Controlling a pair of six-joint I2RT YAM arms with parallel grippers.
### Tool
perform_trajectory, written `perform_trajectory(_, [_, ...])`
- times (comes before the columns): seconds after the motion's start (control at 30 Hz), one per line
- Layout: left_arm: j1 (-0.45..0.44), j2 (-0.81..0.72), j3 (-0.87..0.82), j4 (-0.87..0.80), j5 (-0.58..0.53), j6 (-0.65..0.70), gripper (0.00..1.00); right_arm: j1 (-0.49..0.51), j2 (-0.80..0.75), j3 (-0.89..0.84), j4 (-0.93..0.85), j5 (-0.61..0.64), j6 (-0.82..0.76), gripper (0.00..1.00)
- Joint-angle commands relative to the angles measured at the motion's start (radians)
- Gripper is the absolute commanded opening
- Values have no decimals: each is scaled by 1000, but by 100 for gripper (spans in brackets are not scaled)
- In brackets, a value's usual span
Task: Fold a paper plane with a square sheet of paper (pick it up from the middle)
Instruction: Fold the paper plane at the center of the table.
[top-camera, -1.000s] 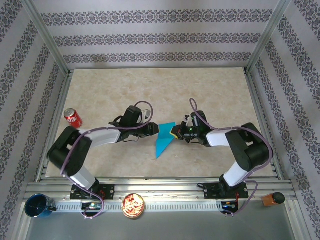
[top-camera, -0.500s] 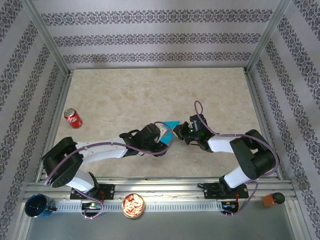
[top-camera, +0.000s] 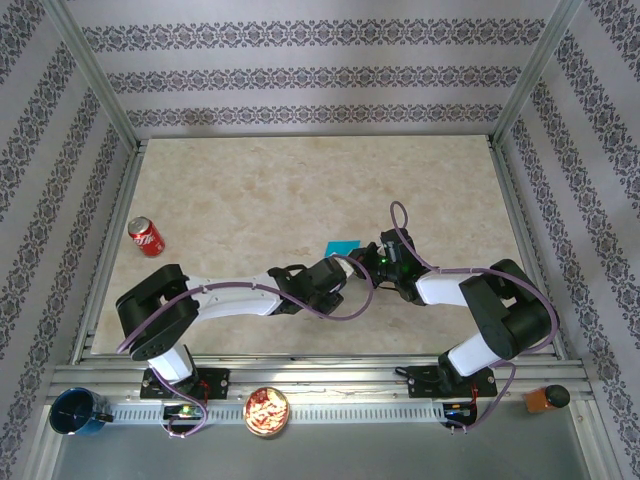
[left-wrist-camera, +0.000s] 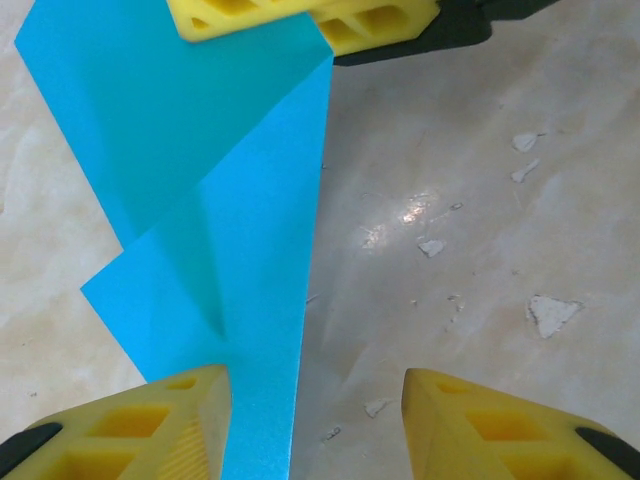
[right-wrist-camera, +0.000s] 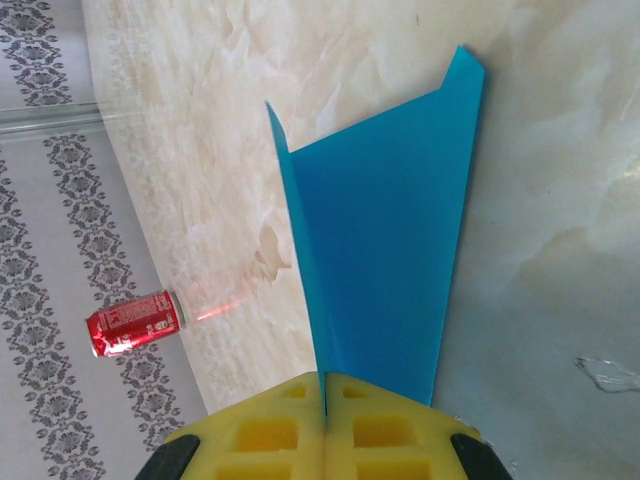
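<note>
Pinching folded paper (right-wrist-camera: 385, 250): right gripper (right-wrist-camera: 325, 380).

The folded sheet of paper (left-wrist-camera: 200, 180) was a plain, bright turquoise-blue, a shade darker where its layers overlapped. The left hand (left-wrist-camera: 315, 405) and the right hand (right-wrist-camera: 326, 395) had yellow fingers (left-wrist-camera: 150, 430) backed in black. The surface (top-camera: 300, 180) was beige with pale marbling and a few white flecks. The soda can (top-camera: 146, 237) was red with white lettering. The walls (top-camera: 300, 80) were pale lilac-grey, banded with dark floral ornament. The arms (top-camera: 230, 297) were white and black, and the cup (top-camera: 75, 412) was dark blue.
</note>
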Motion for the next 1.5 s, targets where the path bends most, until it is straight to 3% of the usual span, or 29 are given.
perform_trajectory(0.0, [-21,37,32,-12,-52,39,49,12,-23,-13,33,22,14,4])
perform_trajectory(0.2, [-29,81,72,-32,-83,33,47,14,-12,-14,52,14,21,4])
perform_trajectory(0.6, [-42,125,105,-69,-136,30,34,14,-13,-28,66,19,29,4])
perform_trajectory(1.0, [-47,82,58,-43,-162,38,38,9,-19,-36,69,19,32,4])
perform_trajectory(1.33, [-47,65,40,-39,-180,38,35,6,-21,-35,80,11,38,4])
perform_trajectory(1.47, [-47,61,39,-33,-177,38,29,5,-21,-34,80,8,38,4])
